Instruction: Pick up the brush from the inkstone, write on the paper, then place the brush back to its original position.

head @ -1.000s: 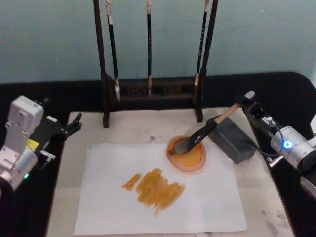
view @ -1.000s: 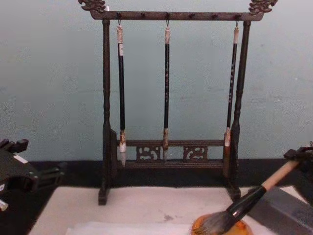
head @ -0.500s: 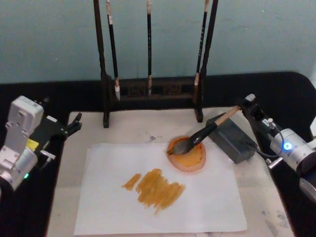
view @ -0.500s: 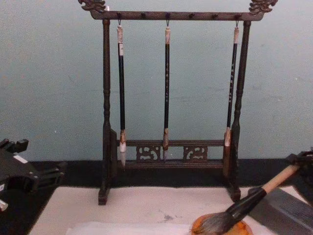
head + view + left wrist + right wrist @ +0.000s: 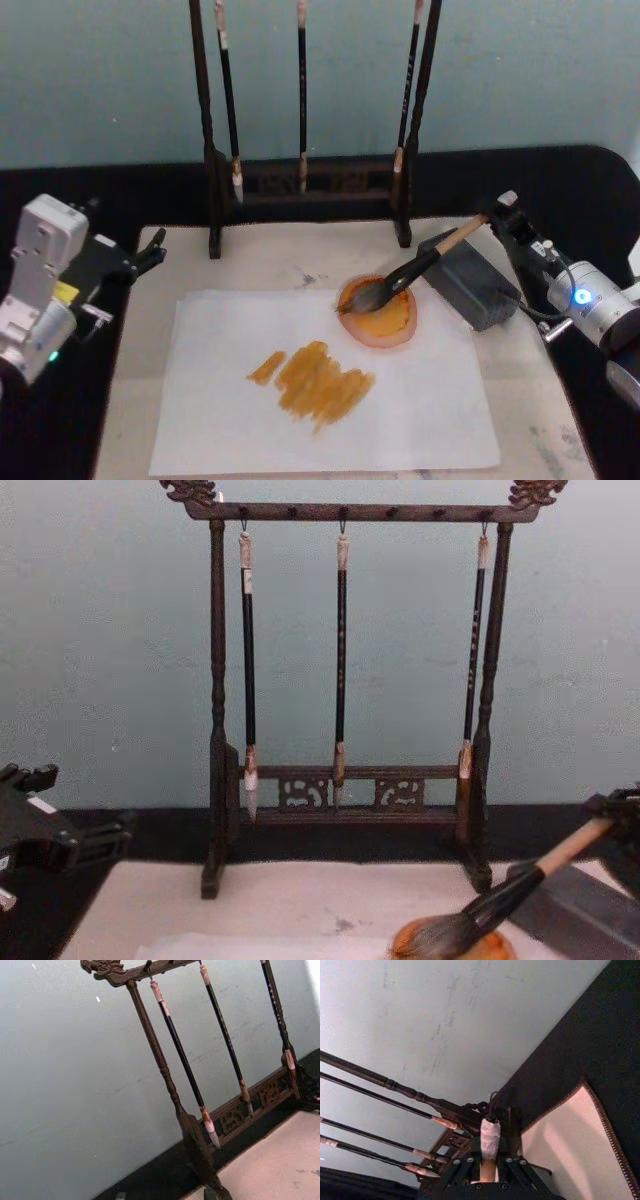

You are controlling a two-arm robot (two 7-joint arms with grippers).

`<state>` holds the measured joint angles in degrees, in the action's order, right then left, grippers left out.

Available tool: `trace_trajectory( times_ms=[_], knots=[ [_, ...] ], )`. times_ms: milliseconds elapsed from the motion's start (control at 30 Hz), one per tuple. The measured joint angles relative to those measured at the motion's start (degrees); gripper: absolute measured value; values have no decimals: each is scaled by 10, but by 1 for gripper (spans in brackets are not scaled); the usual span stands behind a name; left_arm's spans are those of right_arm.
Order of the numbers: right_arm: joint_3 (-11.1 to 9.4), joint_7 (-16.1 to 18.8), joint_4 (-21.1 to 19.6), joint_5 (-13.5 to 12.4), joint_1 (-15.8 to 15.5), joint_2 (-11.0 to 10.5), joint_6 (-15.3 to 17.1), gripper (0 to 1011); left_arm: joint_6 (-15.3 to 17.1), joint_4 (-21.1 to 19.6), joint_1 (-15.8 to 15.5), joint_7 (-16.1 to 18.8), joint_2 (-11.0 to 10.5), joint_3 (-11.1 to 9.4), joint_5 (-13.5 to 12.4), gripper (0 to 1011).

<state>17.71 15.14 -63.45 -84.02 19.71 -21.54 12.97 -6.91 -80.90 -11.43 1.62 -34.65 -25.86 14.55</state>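
Observation:
The brush (image 5: 420,265) lies slanted, its dark bristles in the round orange inkstone (image 5: 385,335) and its handle over the grey block (image 5: 470,285). My right gripper (image 5: 497,213) is shut on the white-wrapped end of the handle, at the back right of the mat. The right wrist view shows that white end (image 5: 489,1137) sticking out between the fingers of the gripper (image 5: 488,1172). From the chest view, the brush (image 5: 500,905) slopes down from the right gripper (image 5: 620,810) into the inkstone (image 5: 490,948). The paper (image 5: 400,410) carries an orange-brown smear. My left gripper (image 5: 150,255) is parked open at the left.
A dark wooden rack (image 5: 310,185) with three slim hanging brushes stands at the back of the beige mat (image 5: 270,265). The left wrist view shows the same rack (image 5: 190,1130). Black cloth surrounds the mat.
The right gripper has lowered the brush's handle slightly toward the grey block, with the bristles staying in the inkstone. The left arm has not moved.

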Motion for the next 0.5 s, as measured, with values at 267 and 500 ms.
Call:
trace_trajectory(
  times_ms=[267,500],
  knots=[
    [0,1,0,1,0,0,0,417,0,0,0,0,0,0,0,1009],
    [-1,1,0,2,0,0,0,643,0,0,0,0,0,0,0,1010]
  ],
)
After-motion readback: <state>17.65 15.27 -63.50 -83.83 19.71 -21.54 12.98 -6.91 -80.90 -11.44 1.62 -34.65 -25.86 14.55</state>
